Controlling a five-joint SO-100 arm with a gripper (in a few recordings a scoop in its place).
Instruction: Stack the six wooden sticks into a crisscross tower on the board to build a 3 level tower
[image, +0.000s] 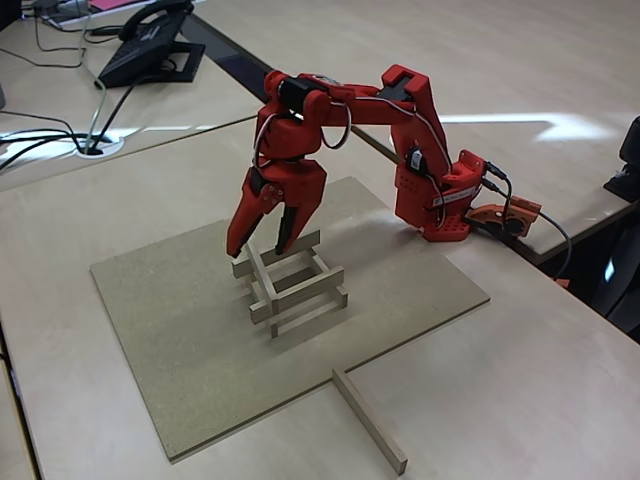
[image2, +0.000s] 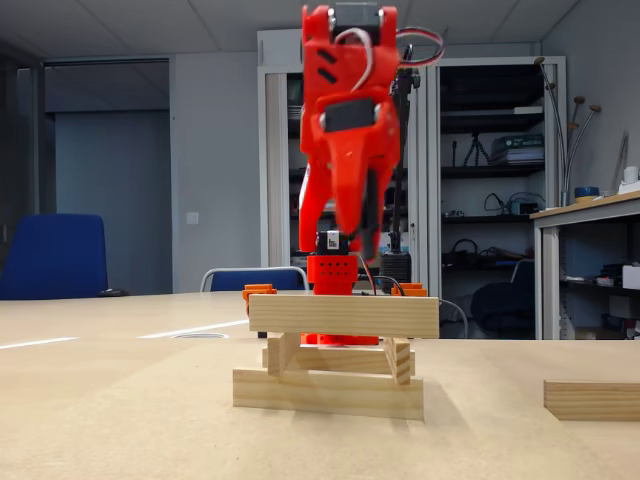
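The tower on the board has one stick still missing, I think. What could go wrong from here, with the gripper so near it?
1. The gripper hangs open right over the crisscross tower; a sideways move could probably knock the loose top stick off.
2. The remaining stick lies on the table, touching the edge of the board. Gripping it off-centre may tilt it.
3. Setting that stick down could shift the layers below.

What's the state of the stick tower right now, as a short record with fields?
board: flat on the table
crisscross tower: on the board, sticks in three levels
loose stick: on the table, by the board's near edge
gripper: open, over the tower's top, holding nothing
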